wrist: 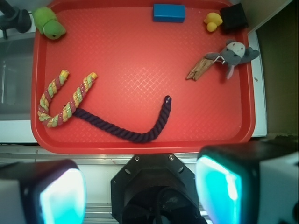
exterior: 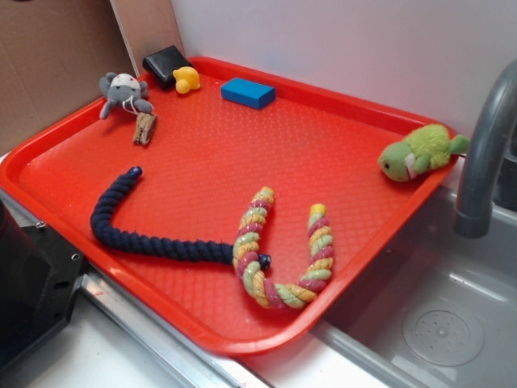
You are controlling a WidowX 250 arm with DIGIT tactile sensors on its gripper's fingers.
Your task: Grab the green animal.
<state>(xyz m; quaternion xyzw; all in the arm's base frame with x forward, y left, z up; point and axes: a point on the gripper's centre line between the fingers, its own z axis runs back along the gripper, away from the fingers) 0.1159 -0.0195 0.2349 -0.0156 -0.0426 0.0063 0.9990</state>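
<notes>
A red plastic tray (exterior: pixel 339 153) fills the counter beside a grey sink (exterior: pixel 436 323). On it a navy rope (exterior: pixel 137 238) crosses under a multicoloured rope toy (exterior: pixel 279 283). The gripper (wrist: pixel 140 186) hovers off the tray's near edge, fingers (wrist: pixel 219 184) spread apart, empty. The green animal (exterior: pixel 420 152) rests on the tray's corner by the faucet (exterior: pixel 485 153), far from the grey plush mouse (exterior: pixel 123 91) and yellow duck (exterior: pixel 187 79).

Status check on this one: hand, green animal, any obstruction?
Hand open, empty, short of the red tray. Green animal in tray's far corner by the faucet, untouched. Ropes lie between, low.
</notes>
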